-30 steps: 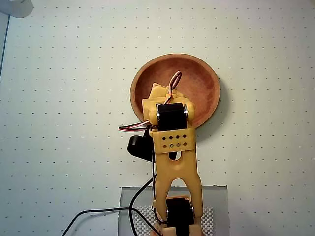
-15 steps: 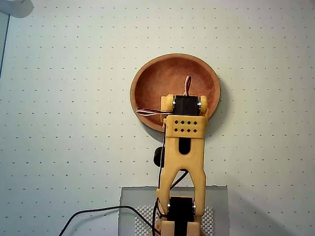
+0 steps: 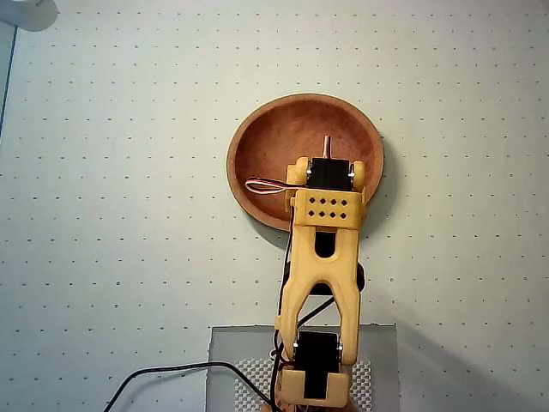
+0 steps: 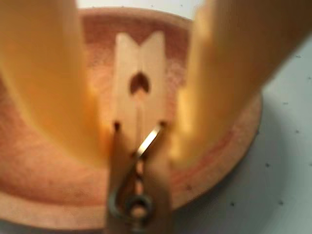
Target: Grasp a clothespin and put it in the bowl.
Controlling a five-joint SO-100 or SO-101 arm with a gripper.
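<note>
Over the bowl [image 3: 274, 146], near the middle of the overhead view, the yellow arm [image 3: 322, 266] is reaching from the near edge of the desk [image 3: 111, 215], its wrist covering the bowl's right half. A thin tan tip of the clothespin [image 3: 327, 146] is poking out just beyond the wrist, above the bowl's reddish inside.

Seen from the wrist view, the 2 yellow fingers [image 4: 48, 83] are standing on either side of the clothespin [image 4: 139, 122], pinching it around its middle, where the metal spring [image 4: 139, 202] is showing in front. The clothespin is pointing away from the camera, its notched end lying over the bowl's [image 4: 224, 161] inner surface. Whether it is touching the wood of the bowl or hanging just above, I cannot tell, since the picture is blurred.

A black cable [image 3: 171, 373] is trailing across the desk to the left of the arm's base, which is sitting on a grey mat [image 3: 232, 343].
</note>
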